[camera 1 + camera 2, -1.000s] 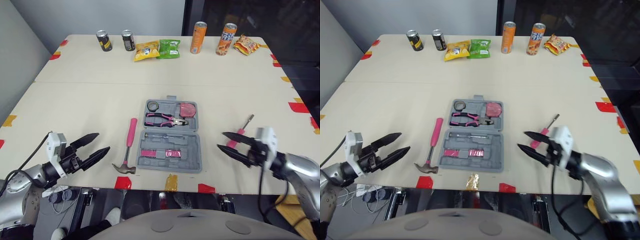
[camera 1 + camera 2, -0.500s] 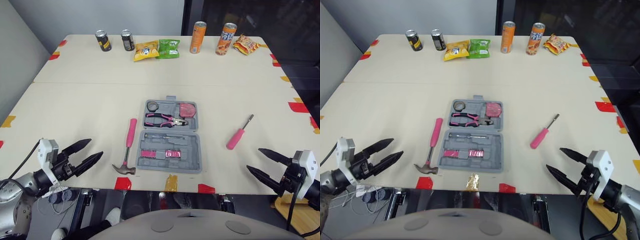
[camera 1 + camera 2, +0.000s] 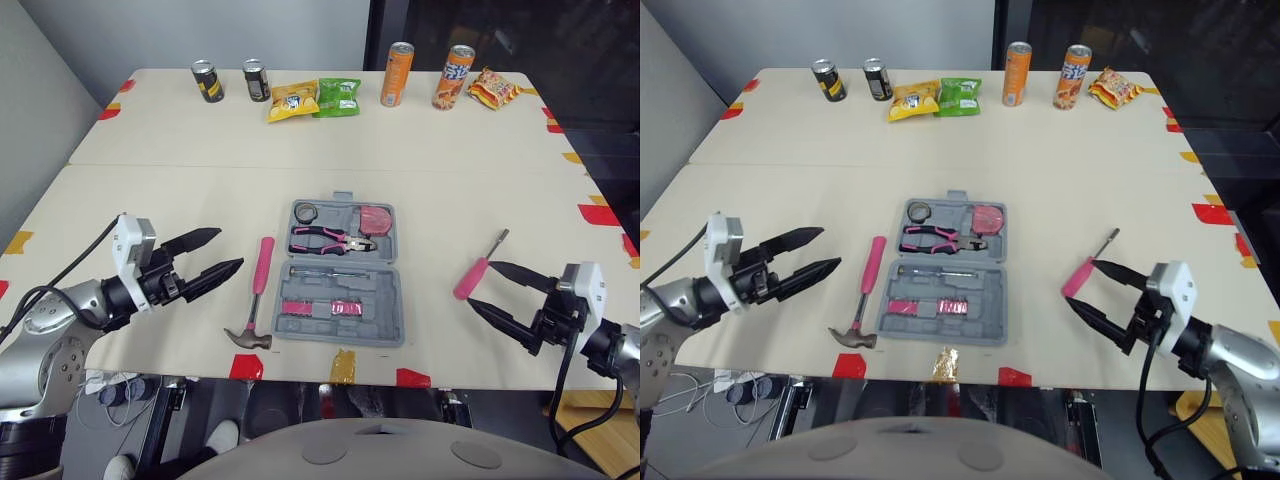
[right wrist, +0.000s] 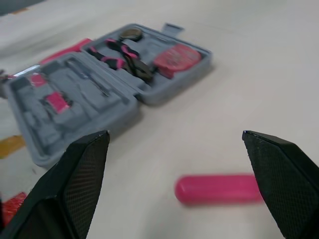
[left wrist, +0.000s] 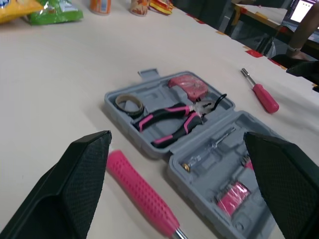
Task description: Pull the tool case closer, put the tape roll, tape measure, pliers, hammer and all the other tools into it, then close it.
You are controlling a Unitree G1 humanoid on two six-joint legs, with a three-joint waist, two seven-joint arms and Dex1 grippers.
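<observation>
The left gripper [image 3: 229, 248] is spread wide and holds nothing. Half a second ago it hung back by the table's near edge; now it has come forward, and its tips are just short of the hammer [image 3: 258, 295], whose pink handle lies crosswise ahead of it. The right gripper [image 3: 480, 283], also wide and empty, has swung in from off the table edge, so its tips now flank the near end of the pink screwdriver [image 3: 472, 273] without touching it. Between the two grippers the open tool case [image 3: 388, 330] lies unmoved, with pliers [image 3: 330, 238], tape roll [image 3: 306, 211] and tape measure [image 3: 375, 217] in it.
</observation>
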